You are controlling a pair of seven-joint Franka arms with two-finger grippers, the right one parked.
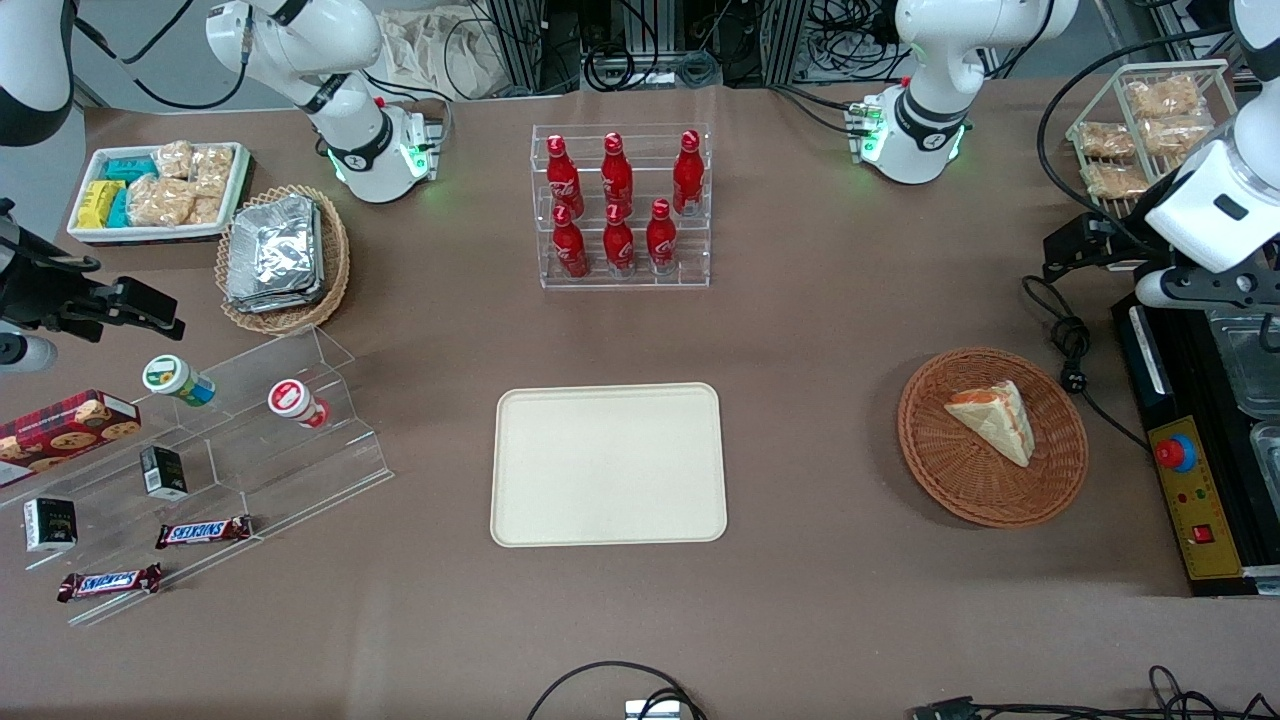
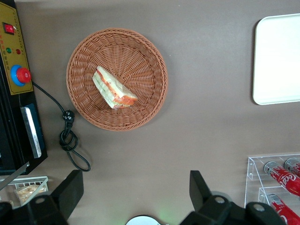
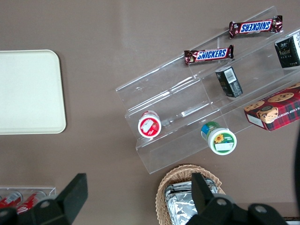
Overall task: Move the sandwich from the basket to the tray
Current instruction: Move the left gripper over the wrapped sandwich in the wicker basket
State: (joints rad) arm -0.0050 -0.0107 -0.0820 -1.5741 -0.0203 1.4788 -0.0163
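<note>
Overhead, my claw (image 2: 133,197) is hanging wide open above the brown table (image 1: 800,330); the sandwich (image 2: 113,88), a pale wedge striped red and green, is lying in the basket (image 2: 140,56).

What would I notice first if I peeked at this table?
Probably the small triangular sandwich with red and orange filling, lying in the round reddish-brown wicker basket toward the working arm's end of the table. Next, the big flat cream rectangular tray lying bare at the table's middle, with a clear rack of shiny red bottles farther from the front camera. The robot's hand hangs open, high above the table beside the basket.
</note>
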